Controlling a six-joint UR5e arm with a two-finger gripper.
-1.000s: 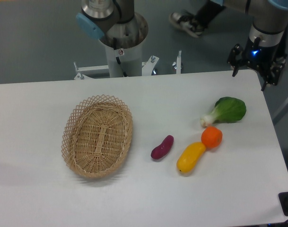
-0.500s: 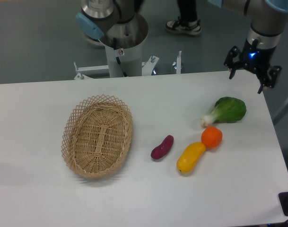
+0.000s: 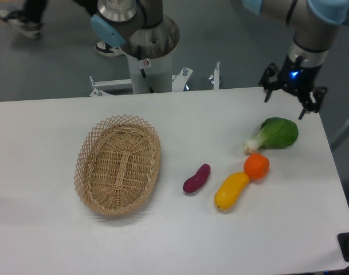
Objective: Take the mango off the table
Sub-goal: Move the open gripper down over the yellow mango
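Mango (image 3: 231, 191): yellow and shiny, long and oval, lying tilted on the tabletop (image 3: 174, 240), right of the middle. Upper end touching the orange fruit. Nothing holding it.
Tool (image 3: 284, 98): up in the air over the far right edge of the tabletop, behind the green leafy vegetable. Two dark fingers spread wide, nothing between them. Small blue light glowing just above. Well apart from the mango.
Orange fruit (image 3: 257, 165): round, just up and right of the mango, between the mango and the green leafy vegetable.
Green leafy vegetable (image 3: 275, 134): dark green leaves with a pale white stalk end pointing left and down, near the right edge.
Purple vegetable (image 3: 196, 178): small and oblong, lying tilted just left of the mango, not touching it.
Basket (image 3: 118, 165): woven, tan, oval, with nothing inside, on the left half of the tabletop, well apart from the fruit.
Arm base (image 3: 145, 46): grey post behind the far edge of the tabletop.
Tabletop: white, flat, with rounded corners.
Floor (image 3: 42, 63): grey, behind the tabletop.
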